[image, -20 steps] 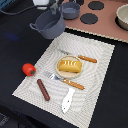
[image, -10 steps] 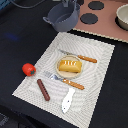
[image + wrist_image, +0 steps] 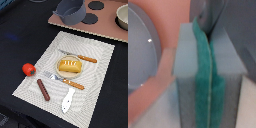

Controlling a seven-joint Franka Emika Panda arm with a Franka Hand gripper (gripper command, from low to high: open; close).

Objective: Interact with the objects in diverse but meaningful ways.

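Dark cloth covers your table [image 3: 15,30], with a striped placemat [image 3: 95,75] near its middle. On the mat you have the yellow-orange bread loaf [image 3: 69,65] on the tan round plate [image 3: 59,69], an orange-handled fork [image 3: 63,80] and knife [image 3: 78,56], a white spatula [image 3: 67,100] and the brown sausage [image 3: 43,89]. Your small red tomato [image 3: 28,69] sits just off the mat. At the far edge, you hold one grey-blue pot [image 3: 69,11] above the toy stove; a second pot [image 3: 122,16] stands toward the far corner. Your end effector is closed; the wrist view is blurred, showing a grey block with a green strip [image 3: 204,75].
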